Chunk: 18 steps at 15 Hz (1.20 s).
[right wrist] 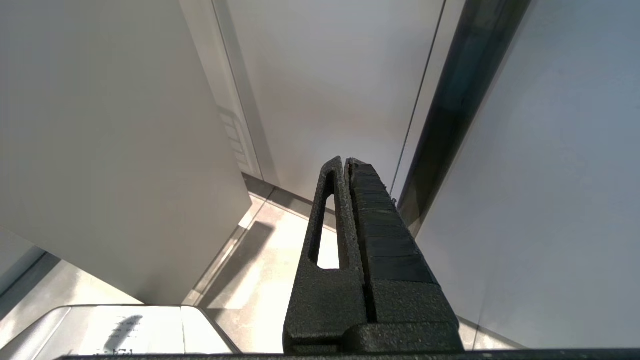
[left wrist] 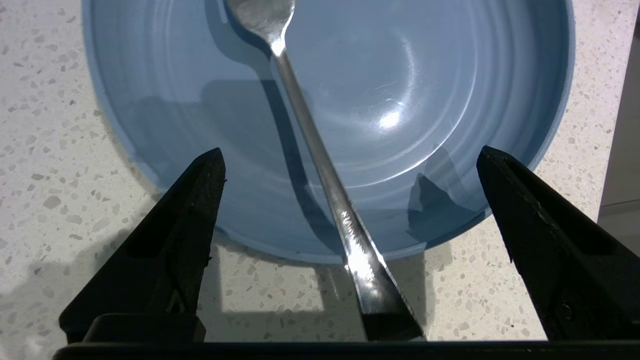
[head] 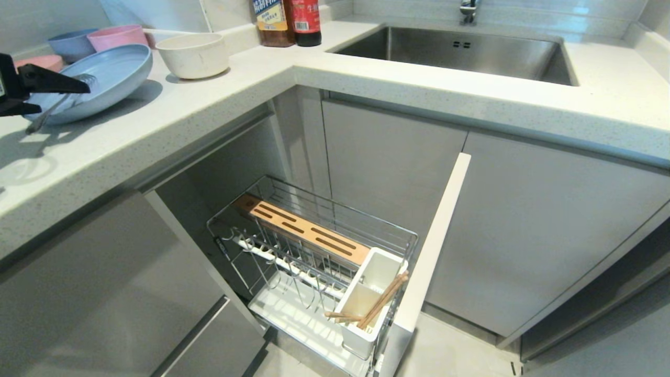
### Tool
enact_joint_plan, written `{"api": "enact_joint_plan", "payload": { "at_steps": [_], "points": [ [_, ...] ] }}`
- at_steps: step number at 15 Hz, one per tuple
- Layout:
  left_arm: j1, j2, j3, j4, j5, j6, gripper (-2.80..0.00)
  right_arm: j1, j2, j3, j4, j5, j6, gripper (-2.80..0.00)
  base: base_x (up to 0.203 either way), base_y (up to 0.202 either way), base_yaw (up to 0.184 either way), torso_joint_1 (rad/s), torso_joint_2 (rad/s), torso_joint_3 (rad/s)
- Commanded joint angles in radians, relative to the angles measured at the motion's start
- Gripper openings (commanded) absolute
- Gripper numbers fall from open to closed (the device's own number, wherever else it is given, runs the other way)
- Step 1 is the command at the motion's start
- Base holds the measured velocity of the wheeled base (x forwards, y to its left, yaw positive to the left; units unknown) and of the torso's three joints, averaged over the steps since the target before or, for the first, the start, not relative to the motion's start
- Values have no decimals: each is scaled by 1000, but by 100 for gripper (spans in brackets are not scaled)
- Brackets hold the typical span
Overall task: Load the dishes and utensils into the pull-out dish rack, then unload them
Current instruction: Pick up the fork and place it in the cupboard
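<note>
Two chopsticks (head: 383,299) leaning in the white holder of the pull-out dish rack (head: 335,230), left gripper (left wrist: 350,160) spread wide over the fork (left wrist: 320,165) lying across the blue plate (left wrist: 450,75) on the counter (head: 366,84), off-white bowl (head: 192,54) just beside, right gripper (right wrist: 346,162) pressed together, down by the cabinets.

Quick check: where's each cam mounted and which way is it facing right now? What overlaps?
Head: on the head, looking down at counter, sink and pulled-out rack; left gripper at the left edge.
Left wrist: behind open fingers, facing down at fork on blue plate.
Right wrist: behind shut right gripper, facing cabinet panels and floor.
Shared: head and left wrist both show the plate, the fork and the left gripper.
</note>
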Motion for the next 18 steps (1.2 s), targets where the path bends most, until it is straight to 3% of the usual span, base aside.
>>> {"api": "enact_joint_plan", "payload": {
  "at_steps": [1,8,9,18],
  "points": [
    [1,1,9,4,7,2,0,0,1,2,-1,0,0,-280,0,0,0,0,0,0],
    [1,1,21,4,12,12,0,0,1,2,-1,0,0,-280,0,0,0,0,0,0],
    [1,1,21,4,14,12,-280,0,1,2,-1,0,0,-280,0,0,0,0,0,0],
    [1,3,10,-1,26,14,-280,0,1,2,-1,0,0,-280,0,0,0,0,0,0]
  ]
}}
